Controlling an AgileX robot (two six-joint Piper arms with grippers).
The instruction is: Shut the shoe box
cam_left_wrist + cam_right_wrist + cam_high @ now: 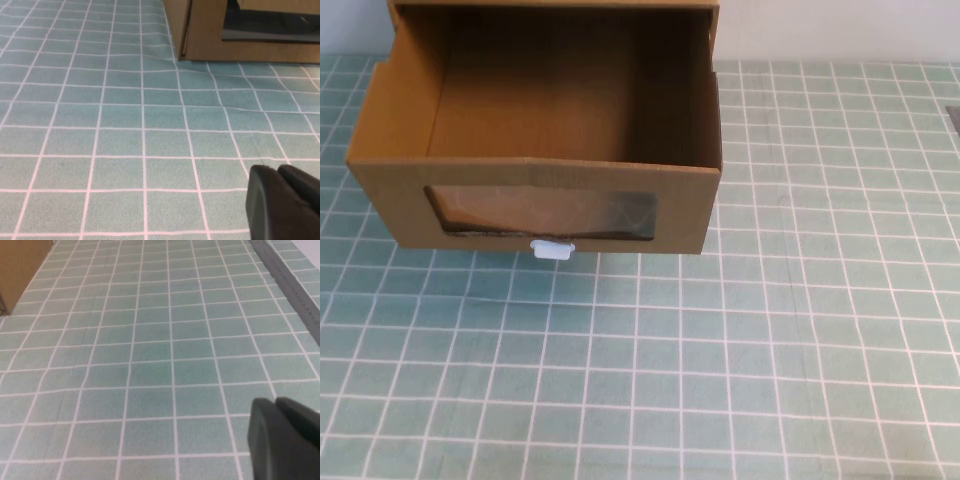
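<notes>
The shoe box is a brown cardboard drawer, pulled out toward me from its sleeve at the table's far left. Its inside is empty. Its front has a wide clear window and a small white pull tab below it. The box's corner and window edge also show in the left wrist view, and a corner shows in the right wrist view. My left gripper is shut and empty, low over the cloth, short of the box. My right gripper is shut and empty over the cloth, right of the box. Neither gripper shows in the high view.
A green cloth with a white grid covers the table. A grey strip runs along the table's right edge. A pale wall stands behind the box.
</notes>
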